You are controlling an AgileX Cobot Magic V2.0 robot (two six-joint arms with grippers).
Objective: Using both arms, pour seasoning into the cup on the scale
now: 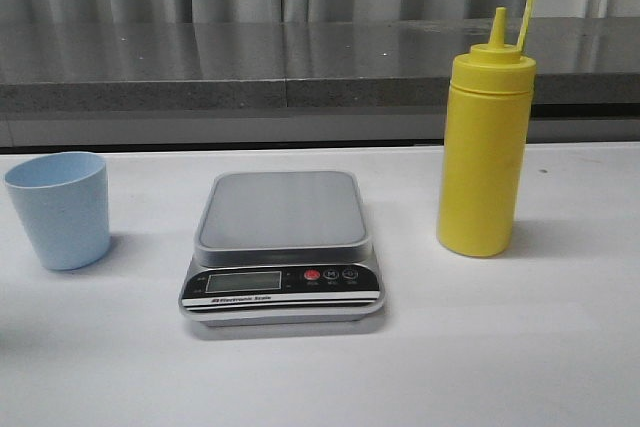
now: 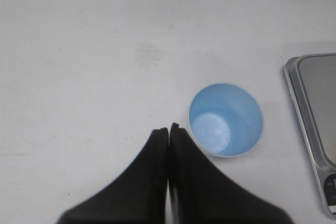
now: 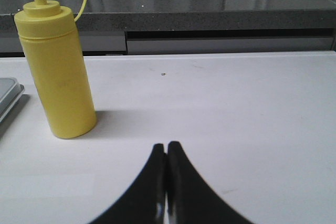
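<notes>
Spreading across the whole front view is a white table (image 1: 520, 347), my work surface, with a grey ledge (image 1: 300, 67) and curtains behind it. At right of centre stands the yellow seasoning bottle (image 1: 483, 147), upright, nozzle uncapped, its thin tethered cap sticking up beside it. In the middle lies the grey scale (image 1: 282, 242), platform bare, display panel toward the lower edge. At far left stands the light blue cup (image 1: 60, 209), upright and empty, well apart from the scale. My left gripper (image 2: 168, 128) hovers high above the table, still short of the cup, fingers pressed together, holding nothing. My right gripper (image 3: 166, 145) is likewise closed and empty, apart from the bottle.
</notes>
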